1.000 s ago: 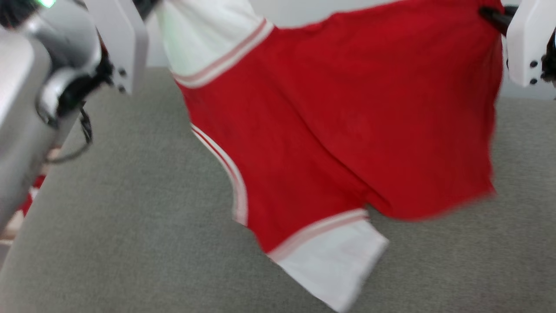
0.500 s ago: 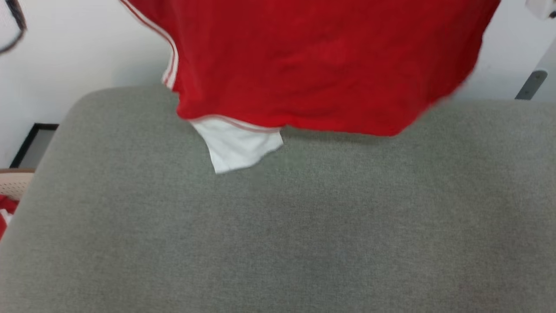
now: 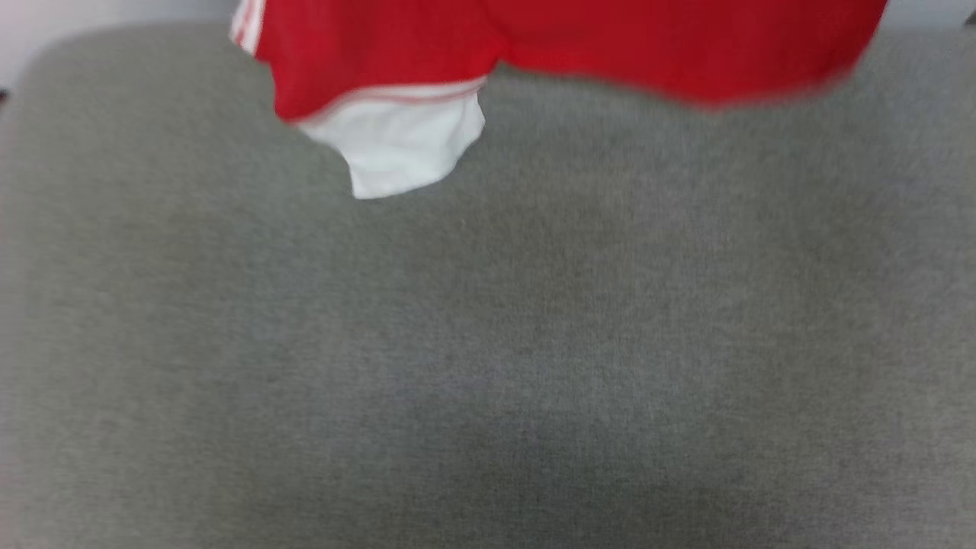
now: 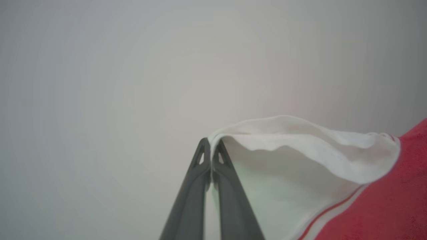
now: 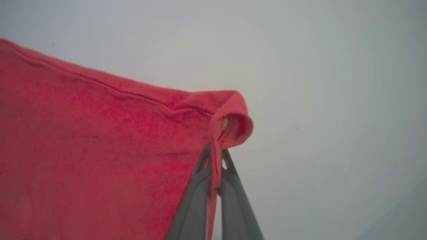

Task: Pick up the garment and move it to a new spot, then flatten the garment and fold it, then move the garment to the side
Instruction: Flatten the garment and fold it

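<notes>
Our left gripper, jaws pressed together, pinches a white hem of the garment. The red jersey hangs across the far edge of the grey upholstered surface, and one white sleeve dangles lowest toward the far left corner. Our right gripper, jaws likewise closed, clamps a bunched red corner of the cloth.

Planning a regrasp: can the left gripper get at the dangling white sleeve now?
Probably not: the left gripper is shut on the garment, pinching its other sleeve; the dangling sleeve hangs below.
</notes>
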Controlling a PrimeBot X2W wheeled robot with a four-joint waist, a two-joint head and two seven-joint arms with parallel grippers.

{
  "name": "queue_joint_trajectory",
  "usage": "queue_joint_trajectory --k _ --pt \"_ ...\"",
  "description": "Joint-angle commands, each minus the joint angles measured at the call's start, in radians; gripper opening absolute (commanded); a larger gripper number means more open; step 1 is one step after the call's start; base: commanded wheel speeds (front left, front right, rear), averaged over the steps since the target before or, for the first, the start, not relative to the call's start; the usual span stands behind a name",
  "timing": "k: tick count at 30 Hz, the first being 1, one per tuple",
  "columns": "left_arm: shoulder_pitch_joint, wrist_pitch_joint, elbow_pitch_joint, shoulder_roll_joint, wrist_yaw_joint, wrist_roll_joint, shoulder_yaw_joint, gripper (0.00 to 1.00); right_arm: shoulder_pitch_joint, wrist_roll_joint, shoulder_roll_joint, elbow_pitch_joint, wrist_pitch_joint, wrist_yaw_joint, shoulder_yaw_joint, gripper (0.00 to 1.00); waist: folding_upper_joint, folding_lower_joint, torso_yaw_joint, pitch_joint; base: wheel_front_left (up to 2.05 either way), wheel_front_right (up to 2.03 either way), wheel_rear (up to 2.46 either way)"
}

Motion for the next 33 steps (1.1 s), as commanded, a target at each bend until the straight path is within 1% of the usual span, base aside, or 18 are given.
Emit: queue_joint_trajectory --k 1,4,5,7,9,11,14,18,20,22,25,26,28,33 --pt "-0.047 -0.034 0.015 -0.012 0.019 0.022 -0.001 0.00 -0.052 -0.046 0.016 0.031 -0.075 -0.001 -0.037 0.00 0.0000 0.0000 -0.040 0.173 0.00 0.00 0.00" --pt "-0.160 -0.166 0.040 -0.035 0.056 0.068 0.009 0.00 -0.150 -0.171 0.063 0.131 -0.244 -0.001 -0.118 0.00 0.0000 0.0000 -0.031 0.254 0.00 0.00 0.00" --pt "-0.184 -0.211 0.048 -0.044 0.064 0.078 0.012 0.00 -0.167 -0.213 0.078 0.161 -0.274 -0.001 -0.135 0.00 0.0000 0.0000 -0.027 0.278 0.00 0.00 0.00" --pt "-0.224 -0.257 0.058 -0.059 0.054 0.082 0.021 0.00 -0.195 -0.280 0.104 0.189 -0.306 -0.001 -0.152 0.00 0.0000 0.0000 -0.016 0.322 0.00 0.00 0.00" --pt "-0.250 -0.281 0.058 -0.068 0.041 0.079 0.037 0.00 -0.202 -0.325 0.105 0.210 -0.320 -0.001 -0.172 0.00 0.0000 0.0000 -0.003 0.356 0.00 0.00 0.00" --pt "-0.232 -0.291 0.064 -0.073 0.027 0.077 0.044 0.00 -0.182 -0.361 0.105 0.221 -0.325 -0.001 -0.174 0.00 0.0000 0.0000 0.013 0.376 0.00 0.00 0.00" --pt "-0.166 -0.293 0.047 -0.079 0.010 0.070 0.057 0.00 -0.131 -0.381 0.113 0.235 -0.329 -0.001 -0.159 0.00 0.0000 0.0000 0.037 0.380 0.00 0.00 0.00" --pt "-0.041 -0.293 0.036 -0.077 -0.019 0.039 0.070 0.00 -0.045 -0.367 0.102 0.262 -0.328 -0.001 -0.125 0.00 0.0000 0.0000 0.059 0.352 0.00 0.00 0.00" --pt "0.035 -0.292 0.036 -0.078 -0.032 0.034 0.050 0.00 0.005 -0.349 0.096 0.274 -0.317 -0.001 -0.100 0.00 0.0000 0.0000 0.071 0.326 0.00 0.00 0.00" --pt "0.100 -0.291 0.039 -0.077 -0.041 0.013 0.028 0.00 0.059 -0.304 0.095 0.266 -0.303 -0.001 -0.076 0.00 0.0000 0.0000 0.079 0.296 0.00 0.00 0.00" --pt "0.211 -0.235 0.007 -0.070 -0.045 -0.045 -0.033 0.00 0.136 -0.239 0.062 0.234 -0.276 -0.001 -0.024 0.00 0.0000 0.0000 0.085 0.245 0.00 0.00 0.00" --pt "0.252 -0.207 -0.020 -0.059 -0.046 -0.074 -0.057 0.00 0.163 -0.216 0.047 0.218 -0.269 -0.001 -0.008 0.00 0.0000 0.0000 0.087 0.228 0.00 0.00 0.00" --pt "0.332 -0.149 -0.090 -0.015 -0.045 -0.121 -0.116 0.00 0.231 -0.174 0.019 0.179 -0.248 -0.001 0.037 0.00 0.0000 0.0000 0.088 0.189 0.00 0.00 0.00" --pt "0.549 -0.036 -0.290 0.103 -0.045 -0.248 -0.183 0.00 0.384 -0.045 -0.087 0.053 -0.199 -0.001 0.105 0.00 0.0000 0.0000 0.088 0.100 0.00 0.00 0.00"
